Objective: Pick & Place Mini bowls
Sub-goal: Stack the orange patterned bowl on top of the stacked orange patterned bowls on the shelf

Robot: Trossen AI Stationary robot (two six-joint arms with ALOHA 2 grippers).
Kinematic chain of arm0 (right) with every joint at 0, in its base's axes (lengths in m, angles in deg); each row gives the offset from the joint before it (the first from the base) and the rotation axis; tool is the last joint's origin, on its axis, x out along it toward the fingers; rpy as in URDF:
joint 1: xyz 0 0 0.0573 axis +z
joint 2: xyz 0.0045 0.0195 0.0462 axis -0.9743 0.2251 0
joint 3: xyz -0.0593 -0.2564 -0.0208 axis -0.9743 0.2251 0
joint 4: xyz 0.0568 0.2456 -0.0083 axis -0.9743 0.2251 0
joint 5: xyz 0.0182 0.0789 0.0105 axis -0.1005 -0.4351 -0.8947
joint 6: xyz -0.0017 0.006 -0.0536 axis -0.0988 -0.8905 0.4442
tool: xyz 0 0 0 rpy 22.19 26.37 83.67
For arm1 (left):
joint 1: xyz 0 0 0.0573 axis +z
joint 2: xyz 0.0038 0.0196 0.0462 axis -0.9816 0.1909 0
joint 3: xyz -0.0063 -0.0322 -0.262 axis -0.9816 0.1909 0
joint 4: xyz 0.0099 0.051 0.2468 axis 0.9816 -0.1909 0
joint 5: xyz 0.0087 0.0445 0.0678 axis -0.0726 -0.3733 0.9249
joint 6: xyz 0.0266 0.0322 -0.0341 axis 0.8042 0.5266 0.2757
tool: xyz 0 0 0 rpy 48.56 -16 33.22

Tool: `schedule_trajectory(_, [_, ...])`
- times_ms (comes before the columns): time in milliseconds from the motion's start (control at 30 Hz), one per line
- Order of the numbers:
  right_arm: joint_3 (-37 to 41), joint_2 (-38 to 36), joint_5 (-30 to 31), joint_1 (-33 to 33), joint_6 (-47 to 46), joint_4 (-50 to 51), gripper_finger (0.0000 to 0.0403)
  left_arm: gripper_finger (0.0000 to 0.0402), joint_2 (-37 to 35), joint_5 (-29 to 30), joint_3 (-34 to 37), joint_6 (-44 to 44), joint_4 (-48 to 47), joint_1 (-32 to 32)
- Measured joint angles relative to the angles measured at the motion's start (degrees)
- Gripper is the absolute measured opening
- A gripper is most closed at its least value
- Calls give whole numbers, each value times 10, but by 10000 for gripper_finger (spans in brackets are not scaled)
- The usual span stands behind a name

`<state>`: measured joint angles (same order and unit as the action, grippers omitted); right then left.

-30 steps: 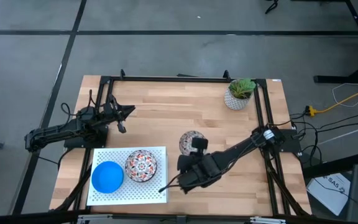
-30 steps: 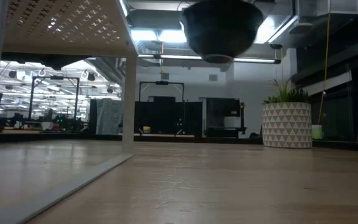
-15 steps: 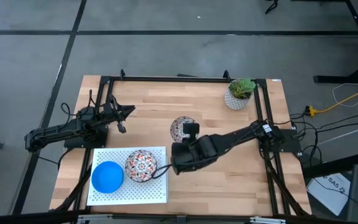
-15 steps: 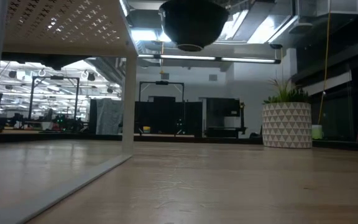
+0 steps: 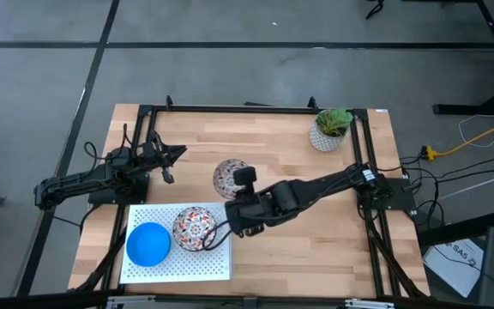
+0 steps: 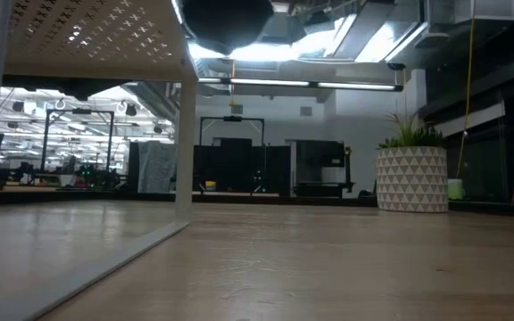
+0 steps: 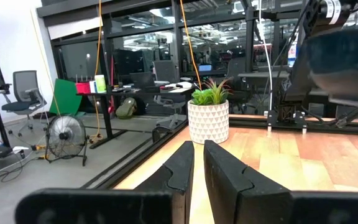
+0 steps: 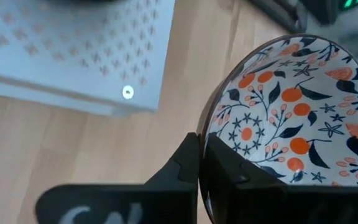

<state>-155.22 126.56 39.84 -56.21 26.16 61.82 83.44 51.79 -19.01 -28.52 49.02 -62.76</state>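
The right arm reaches across the wooden table (image 5: 316, 232), high and stretched toward the left. Its right gripper (image 8: 199, 163) pinches the rim of a small round floral bowl with red-and-dark pattern (image 8: 291, 130), held high in the air just past the back right corner of the white perforated tray (image 5: 204, 257). Half a second ago this bowl was more to the right; it has moved toward the tray. On the tray sit a plain bright blue bowl (image 5: 148, 244) and a second floral bowl (image 5: 195, 228). The left gripper (image 7: 198, 163) waits at the left side, fingers pressed almost together, empty.
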Motion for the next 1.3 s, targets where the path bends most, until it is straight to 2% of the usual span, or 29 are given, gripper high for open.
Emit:
schedule_trajectory(667, [0,-4,-9,1,231,-203,12,31,0,0,0,0,0,0])
schedule_trajectory(967, [1,-5,-155,3,290,-248,12,31,0,0,0,0,0,0])
schedule_trajectory(1200, [1,-5,-216,8,321,-269,12,31,0,0,0,0,0,0])
schedule_trajectory(1300, [1,-5,-264,10,323,-271,12,31,0,0,0,0,0,0])
